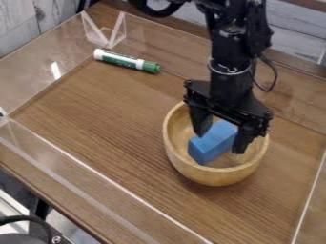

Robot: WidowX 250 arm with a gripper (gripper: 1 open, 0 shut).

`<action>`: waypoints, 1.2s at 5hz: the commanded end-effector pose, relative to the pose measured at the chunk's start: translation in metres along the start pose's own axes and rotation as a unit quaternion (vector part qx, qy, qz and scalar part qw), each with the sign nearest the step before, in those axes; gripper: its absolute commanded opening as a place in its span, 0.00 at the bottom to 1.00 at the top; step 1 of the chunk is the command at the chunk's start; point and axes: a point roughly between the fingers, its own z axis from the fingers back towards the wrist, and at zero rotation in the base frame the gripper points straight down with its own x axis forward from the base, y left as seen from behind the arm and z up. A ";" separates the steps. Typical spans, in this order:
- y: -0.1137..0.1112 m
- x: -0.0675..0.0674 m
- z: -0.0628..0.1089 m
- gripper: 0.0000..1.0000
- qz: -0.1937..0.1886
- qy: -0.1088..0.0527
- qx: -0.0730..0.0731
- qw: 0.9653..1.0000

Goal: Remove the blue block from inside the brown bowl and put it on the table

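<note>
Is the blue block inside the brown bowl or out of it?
Inside: the blue block lies in the hollow of the brown bowl, with the rim curving around it.

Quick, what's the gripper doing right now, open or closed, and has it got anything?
Gripper: open, its fingers spread over the blue block in the brown bowl, holding nothing.
</note>
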 end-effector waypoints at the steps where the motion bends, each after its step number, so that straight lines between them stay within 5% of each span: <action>1: -0.002 0.006 0.012 1.00 -0.001 -0.032 -0.005 0.999; 3: -0.002 0.004 0.004 1.00 0.001 -0.030 -0.006 1.000; 4: -0.002 0.003 0.003 0.00 0.001 -0.028 -0.007 1.000; 6: 0.000 0.002 0.016 0.00 0.000 -0.026 -0.008 1.000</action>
